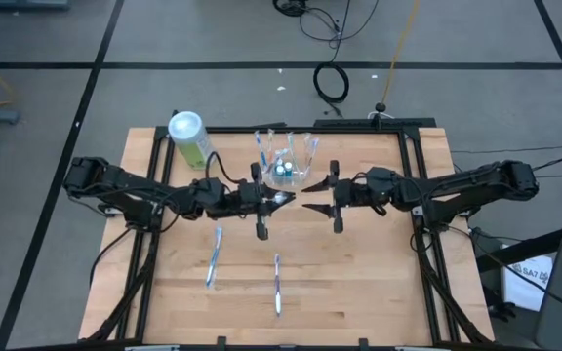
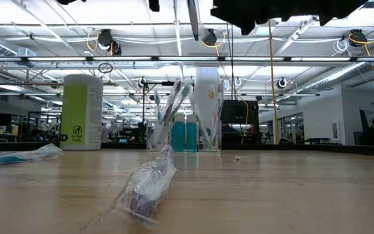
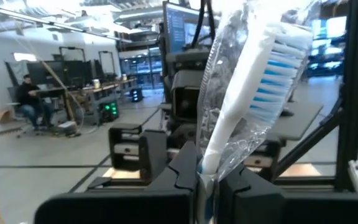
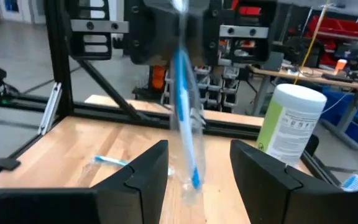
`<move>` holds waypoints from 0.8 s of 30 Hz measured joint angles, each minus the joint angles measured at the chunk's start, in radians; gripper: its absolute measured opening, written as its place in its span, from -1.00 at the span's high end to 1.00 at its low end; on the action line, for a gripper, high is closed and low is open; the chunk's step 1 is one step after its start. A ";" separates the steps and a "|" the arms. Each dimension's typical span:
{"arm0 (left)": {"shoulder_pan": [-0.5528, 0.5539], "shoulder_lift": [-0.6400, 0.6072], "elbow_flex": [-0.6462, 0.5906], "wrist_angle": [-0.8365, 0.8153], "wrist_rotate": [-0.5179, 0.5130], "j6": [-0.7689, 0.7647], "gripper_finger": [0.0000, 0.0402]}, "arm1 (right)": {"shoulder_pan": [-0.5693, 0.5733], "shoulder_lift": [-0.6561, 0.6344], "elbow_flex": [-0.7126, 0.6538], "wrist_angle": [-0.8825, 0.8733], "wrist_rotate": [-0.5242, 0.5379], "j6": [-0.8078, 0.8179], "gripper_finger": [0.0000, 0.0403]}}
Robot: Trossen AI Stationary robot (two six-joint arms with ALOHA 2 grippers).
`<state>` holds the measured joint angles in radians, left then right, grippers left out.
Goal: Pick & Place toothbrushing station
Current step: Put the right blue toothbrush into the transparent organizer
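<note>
The toothbrushing station (image 1: 291,168), a clear plastic holder with upright slots, stands at the far middle of the table (image 1: 359,292), just right of the green-and-white canister (image 1: 189,138) and already holding a few brushes. It looks light, stiff and slick, likely to skid or tip if nudged, so a brush is best lowered straight down into a slot. The left gripper (image 1: 273,200) reaches in level from the left, just near of the holder, its fingers pressed together on a wrapped toothbrush (image 3: 253,81) (the crinkly film probably makes the handle slippery, so a hold low on the handle seems wise). The right gripper (image 1: 310,207) faces it from the right, fingers spread and empty, the brush hanging just before them. Two more wrapped toothbrushes (image 1: 214,255) lie nearer on the table.
</note>
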<state>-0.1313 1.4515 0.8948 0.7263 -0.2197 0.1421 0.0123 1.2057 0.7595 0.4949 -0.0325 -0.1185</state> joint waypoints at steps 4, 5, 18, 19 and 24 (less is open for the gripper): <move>0.025 0.015 0.001 0.016 0.036 -0.032 0.88 | -0.008 -0.001 -0.042 0.071 -0.042 0.023 0.16; 0.031 0.018 0.001 0.017 0.048 -0.042 0.89 | -0.010 -0.001 -0.047 0.074 -0.049 0.026 0.16; 0.065 0.121 0.067 0.093 0.140 -0.056 0.94 | -0.012 0.017 -0.054 0.084 -0.047 0.029 0.16; 0.065 0.126 0.074 0.097 0.148 -0.050 0.95 | -0.012 0.024 -0.054 0.093 -0.047 0.030 0.16; 0.070 0.153 0.104 0.065 0.150 -0.047 0.87 | -0.014 0.044 -0.053 0.102 -0.042 0.029 0.16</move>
<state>-0.0612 1.6049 0.9989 0.7913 -0.0693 0.0952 -0.0013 1.2495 0.7065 0.5968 -0.0741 -0.0891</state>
